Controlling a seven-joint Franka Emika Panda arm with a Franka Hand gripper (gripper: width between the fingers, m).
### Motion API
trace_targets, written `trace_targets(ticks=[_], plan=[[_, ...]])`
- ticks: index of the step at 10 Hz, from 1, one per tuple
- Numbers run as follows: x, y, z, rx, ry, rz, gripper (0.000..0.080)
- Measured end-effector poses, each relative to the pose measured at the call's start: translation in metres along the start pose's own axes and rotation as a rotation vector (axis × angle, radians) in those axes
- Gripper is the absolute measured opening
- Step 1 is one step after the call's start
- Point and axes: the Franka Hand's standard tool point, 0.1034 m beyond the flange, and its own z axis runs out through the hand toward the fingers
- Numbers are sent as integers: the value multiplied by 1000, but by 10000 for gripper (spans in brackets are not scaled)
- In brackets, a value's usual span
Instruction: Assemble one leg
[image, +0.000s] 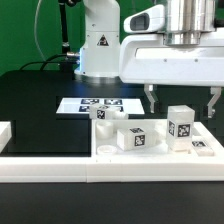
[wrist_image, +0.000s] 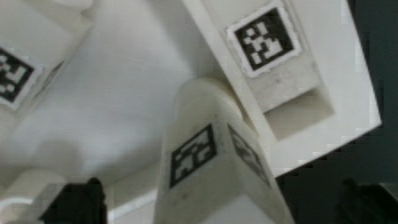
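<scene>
My gripper (image: 181, 104) hangs open on the exterior view's right, its fingers (image: 150, 101) spread wide. An upright white leg (image: 181, 126) with a square tag stands between and just below the fingertips, not touched. In the wrist view this leg (wrist_image: 221, 150) fills the middle, with the gripper (wrist_image: 222, 202) open around it and a dark fingertip (wrist_image: 80, 198) on either side. A second leg (image: 133, 138) lies next to it and shows in the wrist view (wrist_image: 270, 50). A third leg (image: 103, 115) lies further to the exterior view's left.
Two of the legs rest on the large flat white panel (image: 60, 165) with raised corner sockets, at the front of the black table. The marker board (image: 80, 104) lies behind them. The arm's white base (image: 97, 40) stands at the back.
</scene>
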Motion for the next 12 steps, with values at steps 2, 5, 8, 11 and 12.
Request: trace_targets(ticks=[2, 5, 8, 11, 12], plan=[[3, 2, 1, -16, 5, -212, 649], [3, 2, 2, -34, 5, -411, 649], [3, 3, 2, -35, 5, -406, 341], [3, 2, 2, -33, 5, -370, 288], [3, 2, 2, -31, 6, -276, 288]])
